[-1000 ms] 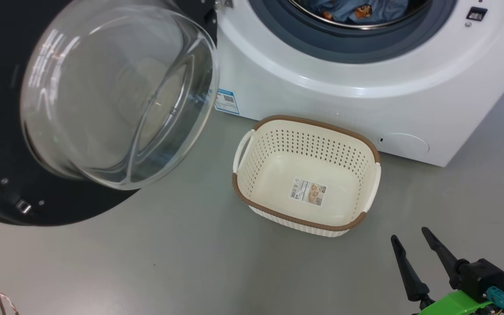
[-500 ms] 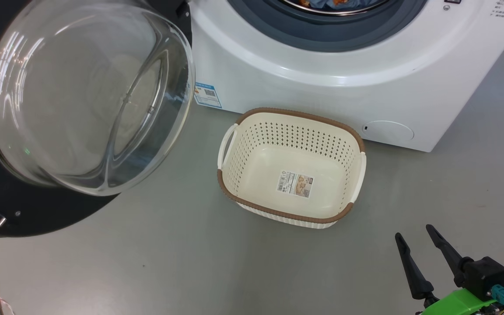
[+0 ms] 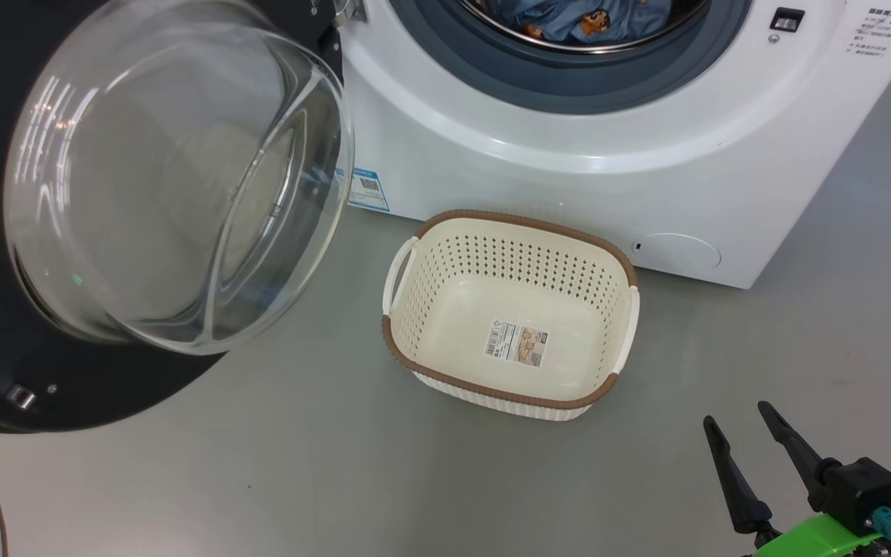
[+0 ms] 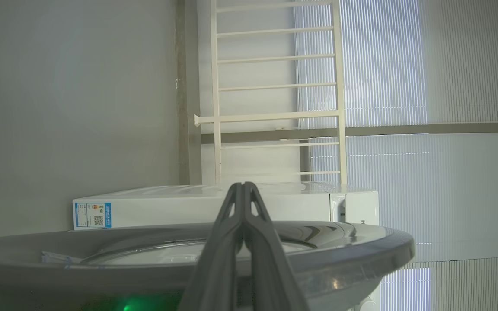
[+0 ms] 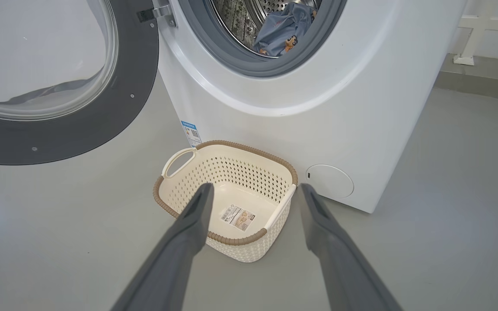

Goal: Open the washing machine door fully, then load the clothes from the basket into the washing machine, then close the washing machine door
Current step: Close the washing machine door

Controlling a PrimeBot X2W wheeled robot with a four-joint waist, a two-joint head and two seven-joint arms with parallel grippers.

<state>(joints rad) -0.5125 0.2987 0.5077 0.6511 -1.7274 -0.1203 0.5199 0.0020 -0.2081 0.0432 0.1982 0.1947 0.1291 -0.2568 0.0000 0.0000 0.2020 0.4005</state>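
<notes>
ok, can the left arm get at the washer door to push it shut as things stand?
Probably yes. In the left wrist view the left gripper, shut, sits close by the door with nothing between them. Whether it actually touches can't be told.

Bright, even indoor light with soft shadows. The head view is sharp, with white glare streaks on the washing machine door (image 3: 175,178) glass and a sheen along the washing machine (image 3: 569,155) front. The basket (image 3: 507,224) casts a faint shadow on the floor (image 3: 337,464). The left wrist view is hazy, backlit by bright blinds (image 4: 426,65), and the left fingers (image 4: 221,259) are blurred. In the right wrist view the edges bow and the right fingers (image 5: 188,237) are soft.
</notes>
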